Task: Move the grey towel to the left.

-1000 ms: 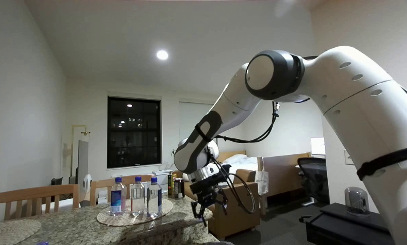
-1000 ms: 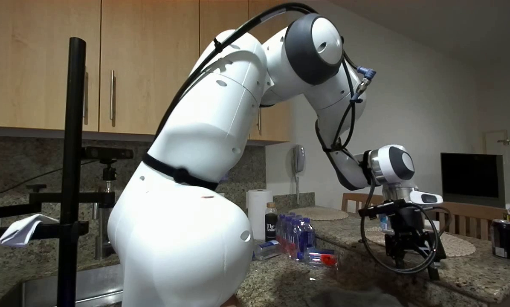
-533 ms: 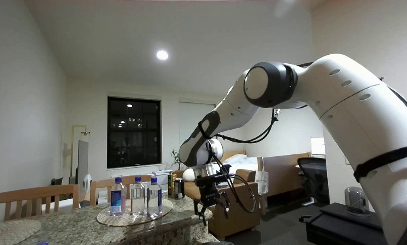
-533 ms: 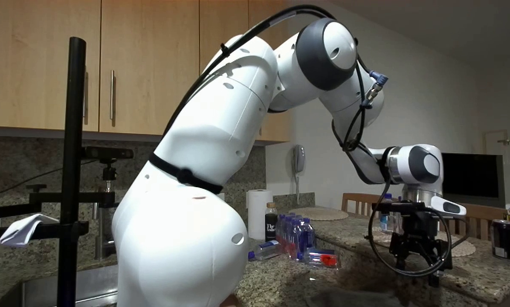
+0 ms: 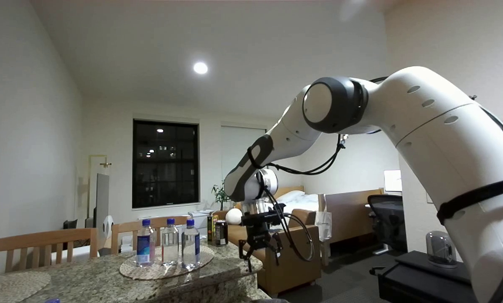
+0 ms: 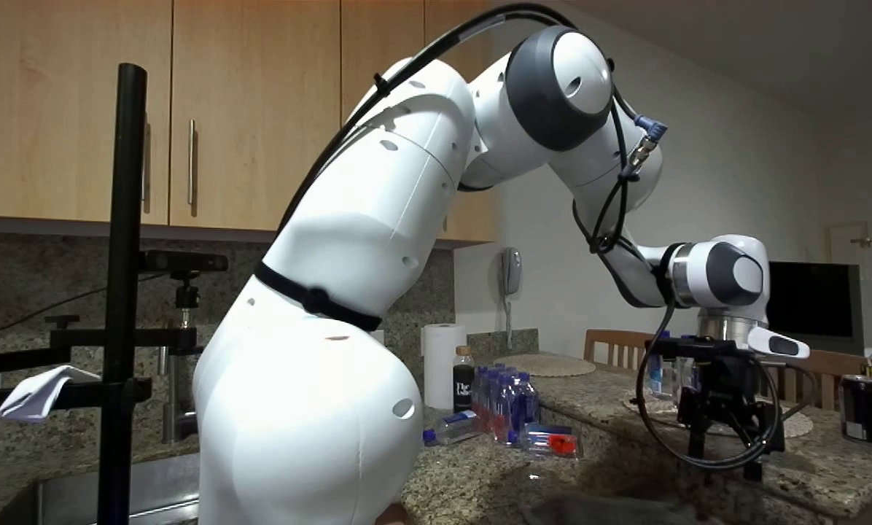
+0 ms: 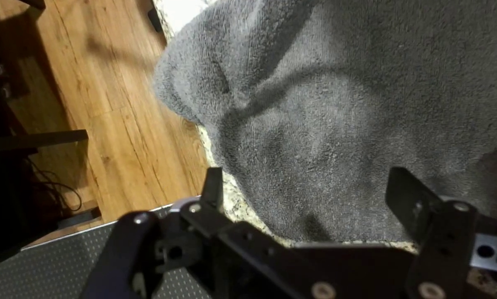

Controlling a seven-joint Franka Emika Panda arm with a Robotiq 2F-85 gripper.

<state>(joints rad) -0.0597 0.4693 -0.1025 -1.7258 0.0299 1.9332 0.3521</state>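
The grey towel (image 7: pixel 335 124) lies rumpled on a speckled stone counter in the wrist view, with a raised fold at upper left. Its left part reaches the counter's edge, beside the wooden floor. In an exterior view only a dark strip of the towel (image 6: pixel 611 510) shows at the bottom; a sliver of it (image 5: pixel 270 300) shows at the bottom of an exterior view too. My gripper (image 7: pixel 306 178) is open and empty, pointing down above the towel's near edge, apart from it. The gripper also shows in both exterior views (image 5: pixel 263 263) (image 6: pixel 725 463).
A raised stone bar (image 5: pixel 87 277) bears bottles (image 5: pixel 170 244) on a woven mat and a dark can (image 5: pixel 221 232). On the lower counter stand clustered bottles (image 6: pixel 505 405), a lying bottle (image 6: pixel 456 428) and a paper towel roll (image 6: pixel 443 364). A black post (image 6: pixel 121 292) stands near the arm.
The arm has kept its gripper nearly in place. The gripper has turned from tilted to nearly upright in both exterior views. It stays open; the towel shows no clear movement.
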